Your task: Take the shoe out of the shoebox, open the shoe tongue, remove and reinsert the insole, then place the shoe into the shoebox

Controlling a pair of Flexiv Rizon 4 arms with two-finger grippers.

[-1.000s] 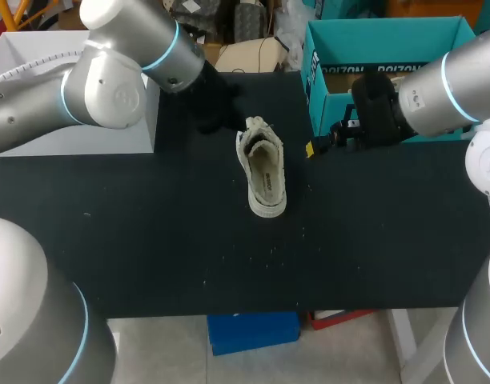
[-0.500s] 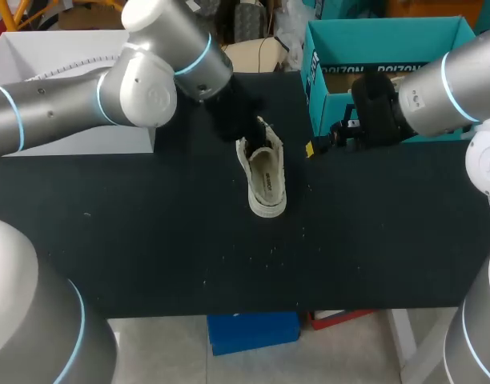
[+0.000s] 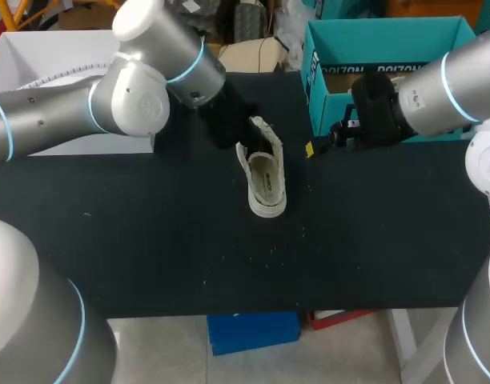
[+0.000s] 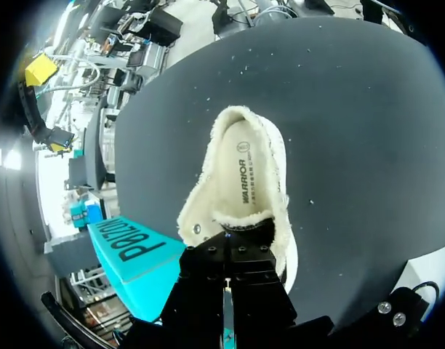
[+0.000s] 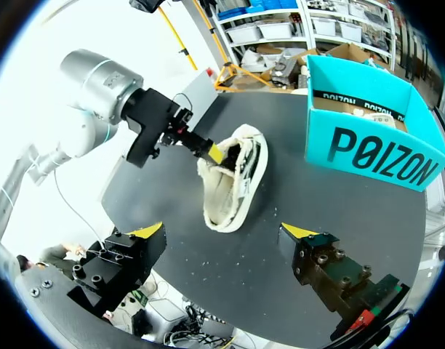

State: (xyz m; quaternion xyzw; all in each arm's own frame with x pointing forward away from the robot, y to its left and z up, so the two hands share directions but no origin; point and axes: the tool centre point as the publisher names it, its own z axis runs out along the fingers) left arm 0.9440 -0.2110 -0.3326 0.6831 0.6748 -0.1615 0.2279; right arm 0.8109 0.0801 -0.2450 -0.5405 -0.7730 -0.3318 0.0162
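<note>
The left gripper [image 5: 214, 151] has swung in from beside the white box [image 3: 37, 56]; its tips now sit at the rim of the shoe's [image 3: 266, 182] opening, dipping inside; whether they pinch anything I cannot tell; I judge the tongue-opening step is under way. The shoe lies sole down on the table [image 3: 149, 240], right under and ahead of that gripper. The right gripper [image 5: 222, 231] has not moved, spread wide and empty; the teal shoebox [image 3: 381, 32] stands just beside it, off the left gripper's path.
</note>
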